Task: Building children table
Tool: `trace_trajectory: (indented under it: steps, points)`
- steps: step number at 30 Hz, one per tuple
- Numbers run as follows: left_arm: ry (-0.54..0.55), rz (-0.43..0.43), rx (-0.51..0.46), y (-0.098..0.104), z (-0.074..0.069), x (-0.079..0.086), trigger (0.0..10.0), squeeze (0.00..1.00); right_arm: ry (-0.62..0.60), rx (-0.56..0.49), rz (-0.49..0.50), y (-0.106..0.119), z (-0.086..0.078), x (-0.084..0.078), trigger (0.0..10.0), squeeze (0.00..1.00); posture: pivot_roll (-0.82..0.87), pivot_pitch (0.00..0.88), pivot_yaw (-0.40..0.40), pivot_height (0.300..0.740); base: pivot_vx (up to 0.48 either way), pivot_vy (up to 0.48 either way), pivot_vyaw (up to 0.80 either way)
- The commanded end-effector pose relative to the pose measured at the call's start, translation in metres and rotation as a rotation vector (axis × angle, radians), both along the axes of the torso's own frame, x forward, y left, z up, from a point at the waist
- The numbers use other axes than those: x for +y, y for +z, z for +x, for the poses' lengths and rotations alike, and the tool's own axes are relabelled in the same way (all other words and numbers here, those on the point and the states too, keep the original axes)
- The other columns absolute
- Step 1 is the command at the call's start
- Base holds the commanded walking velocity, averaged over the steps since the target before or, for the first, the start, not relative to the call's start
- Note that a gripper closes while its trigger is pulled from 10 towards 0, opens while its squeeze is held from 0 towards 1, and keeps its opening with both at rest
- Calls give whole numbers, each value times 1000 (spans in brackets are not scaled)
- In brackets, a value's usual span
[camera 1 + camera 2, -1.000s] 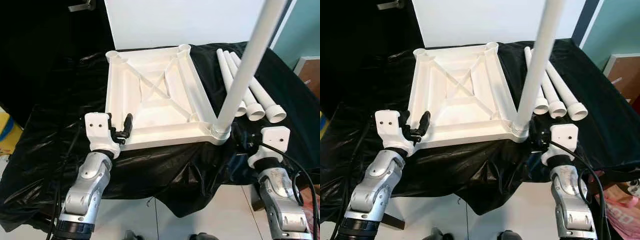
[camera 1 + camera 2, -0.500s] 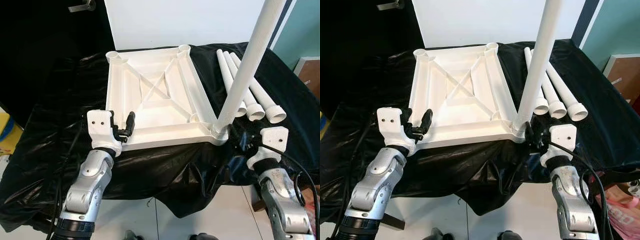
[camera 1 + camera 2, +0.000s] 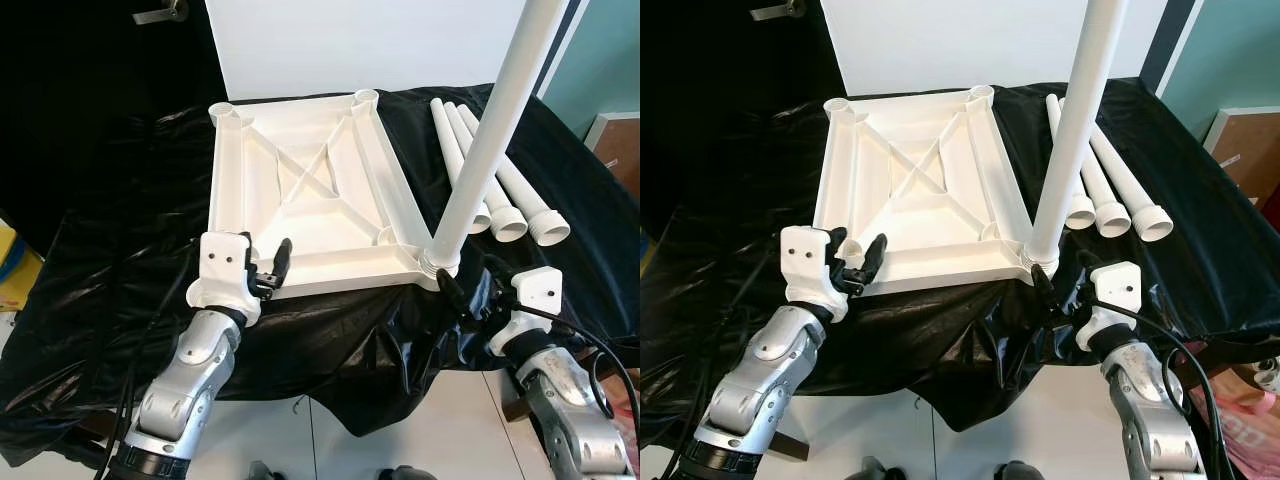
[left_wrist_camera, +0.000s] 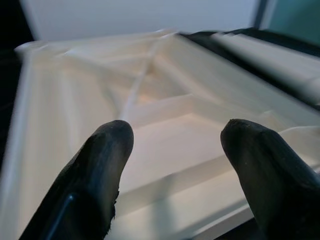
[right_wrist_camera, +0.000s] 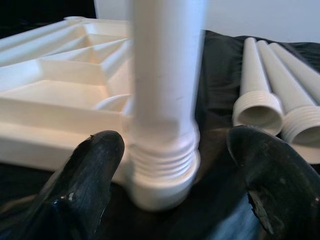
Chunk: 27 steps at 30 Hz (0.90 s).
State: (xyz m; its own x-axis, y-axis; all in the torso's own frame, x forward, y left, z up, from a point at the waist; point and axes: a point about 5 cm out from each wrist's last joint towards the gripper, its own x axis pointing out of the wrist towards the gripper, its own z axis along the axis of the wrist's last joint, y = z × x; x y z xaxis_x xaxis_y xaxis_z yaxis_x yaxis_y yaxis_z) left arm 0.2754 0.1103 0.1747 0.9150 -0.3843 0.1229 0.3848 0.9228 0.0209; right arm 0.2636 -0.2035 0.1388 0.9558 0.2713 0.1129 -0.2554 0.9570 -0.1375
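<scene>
The white children's table top lies upside down on black cloth, its ribs and corner sockets facing up. One white leg stands upright in the near right corner socket. Three loose legs lie side by side to the right. My left gripper is open at the top's near edge, and its fingers frame the ribbed underside. My right gripper is open just in front of the upright leg's threaded base. Its fingers stand on either side of the base, clear of it.
Black cloth covers the work surface and hangs over its near edge. A white board stands behind the top. There is a cardboard box at the right, a yellow object at the left, and pale floor below.
My left gripper has slid right along the top's near edge. My right gripper has moved down in front of the leg's base. The leg stays standing in its socket.
</scene>
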Motion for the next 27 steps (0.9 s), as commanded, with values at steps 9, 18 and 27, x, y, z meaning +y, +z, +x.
trace_trajectory:
  steps: [9,18,27]
  points:
    - [-463,56,37,-2,-17,-39,10000,0,72,54,-23,-13,28,2,10000,0,-136,128,32,740,0,0,0]
    - [-586,87,78,-5,-25,-56,10000,0,226,71,-55,-12,61,25,10000,0,-133,149,33,740,0,0,0]
    - [-638,193,130,-9,-24,-44,10000,0,425,91,-54,-17,55,48,10000,0,-124,153,12,740,0,0,0]
